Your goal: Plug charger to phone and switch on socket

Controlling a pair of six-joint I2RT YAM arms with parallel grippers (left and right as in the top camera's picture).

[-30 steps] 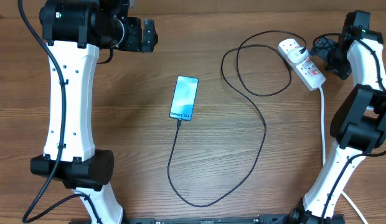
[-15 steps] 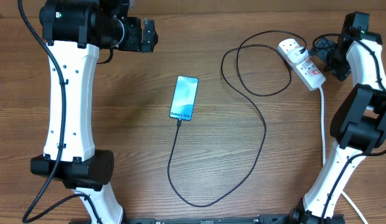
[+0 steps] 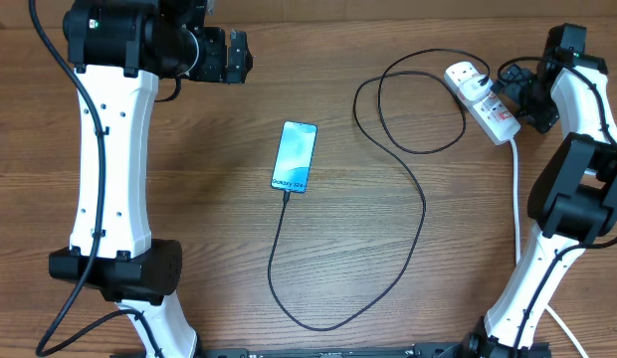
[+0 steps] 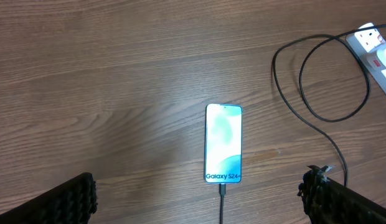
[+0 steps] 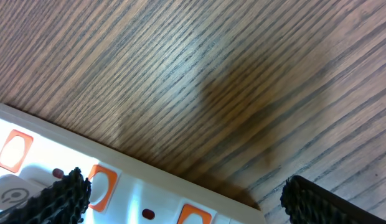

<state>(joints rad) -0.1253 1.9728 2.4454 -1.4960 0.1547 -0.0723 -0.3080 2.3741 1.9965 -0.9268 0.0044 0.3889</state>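
A brown wood-grain counter [image 3: 189,179] fills every view. The phone [image 3: 295,156] lies face up at mid-counter, screen lit. The charger [image 3: 424,214] meets its lower edge and loops right to the socket [image 3: 482,99] at the rear right, whose white cord [image 3: 516,199] trails forward. The left gripper [image 3: 234,55] hangs at the rear left, jaws released. The right gripper [image 3: 515,91] is beside the socket, jaws spread, empty.
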